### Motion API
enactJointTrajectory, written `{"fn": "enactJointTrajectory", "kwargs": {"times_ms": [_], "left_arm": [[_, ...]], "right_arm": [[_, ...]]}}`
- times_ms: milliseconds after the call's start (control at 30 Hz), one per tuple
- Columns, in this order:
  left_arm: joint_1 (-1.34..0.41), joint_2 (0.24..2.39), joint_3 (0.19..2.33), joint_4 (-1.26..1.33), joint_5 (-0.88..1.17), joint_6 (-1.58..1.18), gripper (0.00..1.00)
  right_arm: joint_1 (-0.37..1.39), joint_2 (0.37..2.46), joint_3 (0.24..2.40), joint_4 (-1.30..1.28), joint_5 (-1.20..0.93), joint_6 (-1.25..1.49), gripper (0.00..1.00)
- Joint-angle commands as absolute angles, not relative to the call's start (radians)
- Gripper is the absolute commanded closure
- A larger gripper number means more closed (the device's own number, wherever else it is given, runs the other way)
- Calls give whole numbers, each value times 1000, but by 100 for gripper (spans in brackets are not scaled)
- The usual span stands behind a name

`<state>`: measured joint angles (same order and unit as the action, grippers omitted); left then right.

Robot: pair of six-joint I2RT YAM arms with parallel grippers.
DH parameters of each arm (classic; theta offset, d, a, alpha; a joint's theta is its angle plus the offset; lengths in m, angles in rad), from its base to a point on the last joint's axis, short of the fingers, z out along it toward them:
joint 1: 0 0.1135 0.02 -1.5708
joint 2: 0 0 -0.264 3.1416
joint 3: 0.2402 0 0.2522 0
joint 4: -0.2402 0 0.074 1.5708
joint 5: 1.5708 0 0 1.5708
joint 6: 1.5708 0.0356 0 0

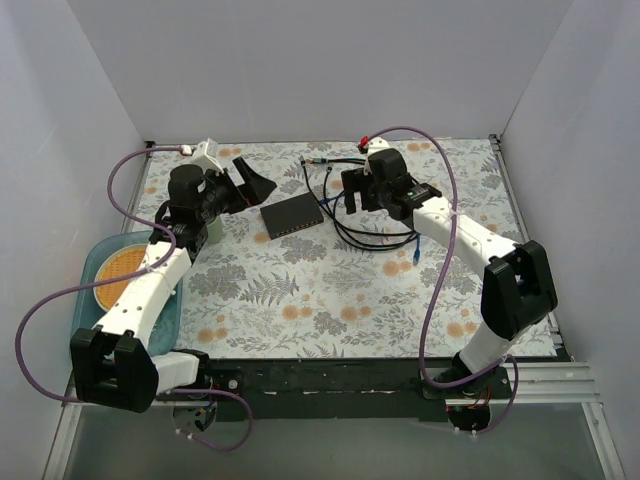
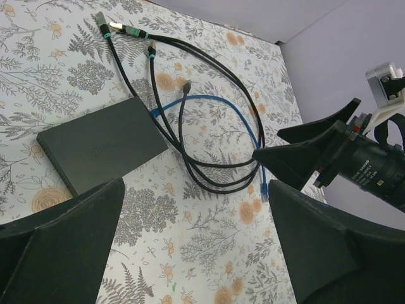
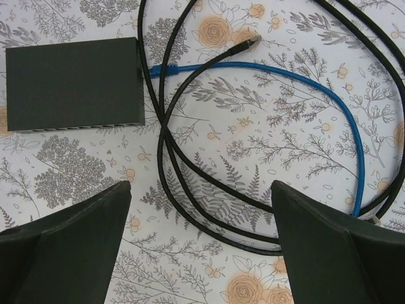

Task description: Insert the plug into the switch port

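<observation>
A flat dark grey switch box (image 1: 292,215) (image 2: 101,152) (image 3: 73,82) lies on the floral cloth; I can make out a row of port sockets along its front edge. A blue cable (image 3: 304,85) has one plug (image 3: 158,69) lying against the box's short side and its other plug (image 2: 264,192) (image 1: 415,256) free on the cloth. Looped black cables (image 3: 190,171) end in a tan-tipped plug (image 3: 250,43) and further plugs (image 2: 117,26). My left gripper (image 1: 245,190) (image 2: 196,253) hovers open to the left of the box, holding nothing. On the box's other side my right gripper (image 1: 340,195) (image 3: 202,253) is open above the black loops.
A teal tray (image 1: 95,262) holding an orange plate sits at the table's left edge beside the left arm. White walls close in the table at the back and on both sides. The cables spread from the back centre toward the right arm.
</observation>
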<state>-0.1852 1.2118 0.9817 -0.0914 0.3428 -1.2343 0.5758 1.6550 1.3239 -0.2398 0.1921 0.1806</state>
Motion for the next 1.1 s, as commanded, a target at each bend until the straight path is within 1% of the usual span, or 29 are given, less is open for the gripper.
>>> {"fn": "enactJointTrajectory", "kwargs": {"times_ms": [0, 200, 233, 367, 467, 567, 667, 767, 800, 900, 967, 1000, 1067], "left_arm": [[-179, 1227, 992, -58, 344, -1213, 2], [-187, 1386, 1107, -129, 403, -1169, 2], [-190, 1423, 1144, -149, 385, -1178, 2], [-201, 1453, 1195, -179, 359, -1193, 2], [-201, 1471, 1259, -207, 332, -1201, 2], [-201, 1489, 1360, -276, 293, -1171, 2], [-201, 1479, 1381, -304, 279, -1169, 2], [-201, 1434, 1342, -285, 288, -1177, 2], [-199, 1411, 1330, -279, 284, -1177, 2], [-201, 1388, 1305, -267, 273, -1172, 2], [-201, 1378, 1302, -267, 270, -1172, 2], [-201, 1374, 1301, -265, 273, -1172, 2], [-201, 1370, 1296, -265, 273, -1170, 2]], "right_arm": [[545, 1649, 1331, -215, 127, 219, 3], [515, 1686, 1328, -154, 28, 282, 4], [511, 1713, 1335, -134, -23, 304, 5], [503, 1825, 1420, -135, -64, 324, 7], [503, 1933, 1515, -169, -72, 336, 10], [499, 2038, 1615, -195, -100, 351, 16], [485, 2109, 1661, -186, -133, 371, 21], [469, 2154, 1671, -152, -169, 422, 29], [468, 2160, 1674, -147, -170, 437, 33], [465, 2190, 1696, -147, -155, 446, 38], [463, 2212, 1709, -141, -169, 449, 43], [462, 2218, 1718, -137, -176, 448, 56], [456, 2226, 1724, -115, -209, 453, 72]]}}
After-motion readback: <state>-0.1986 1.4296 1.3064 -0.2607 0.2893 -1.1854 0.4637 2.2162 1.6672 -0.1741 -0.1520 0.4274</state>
